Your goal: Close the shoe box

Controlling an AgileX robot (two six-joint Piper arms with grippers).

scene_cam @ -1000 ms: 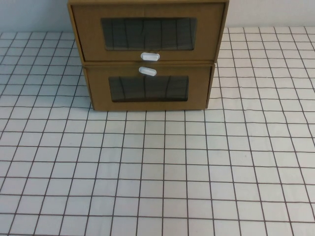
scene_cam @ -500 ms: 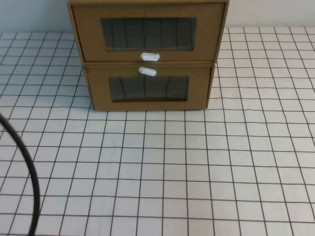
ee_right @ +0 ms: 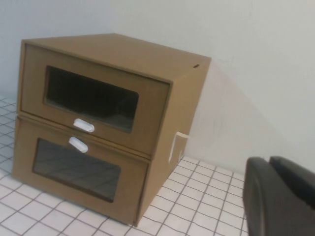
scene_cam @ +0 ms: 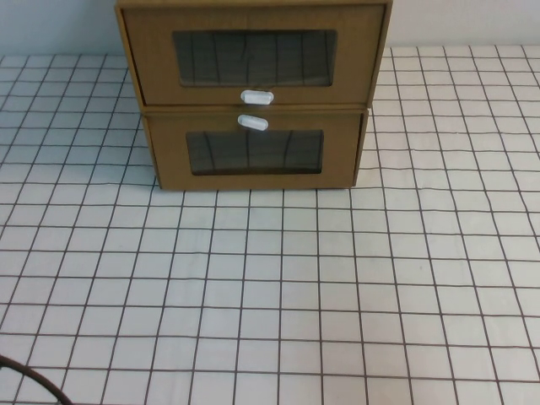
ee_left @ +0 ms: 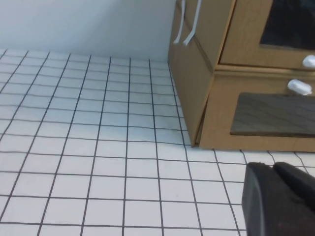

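Note:
The shoe box (scene_cam: pixel 152 59) is the upper of two stacked brown boxes at the table's far middle, its white pull tab (scene_cam: pixel 257 97) under its window. Its front overhangs the lower box a little. It also shows in the left wrist view (ee_left: pixel 246 34) and the right wrist view (ee_right: pixel 123 54). My left gripper (ee_left: pixel 273 169) is shut on nothing, low over the tiles, well short of the stack's front left corner. My right gripper (ee_right: pixel 269 162) is shut and empty, off to the stack's right. Neither gripper appears in the high view.
The matching lower box (scene_cam: pixel 253 173) has its tab (scene_cam: pixel 252 123) above its window. A white wall stands behind the stack. The gridded white table (scene_cam: pixel 337 295) spreads in front. A dark cable (scene_cam: pixel 25 380) curves across the near left corner.
The dark cable that arched up the left side half a second ago has dropped back to the near left corner. The boxes have not moved.

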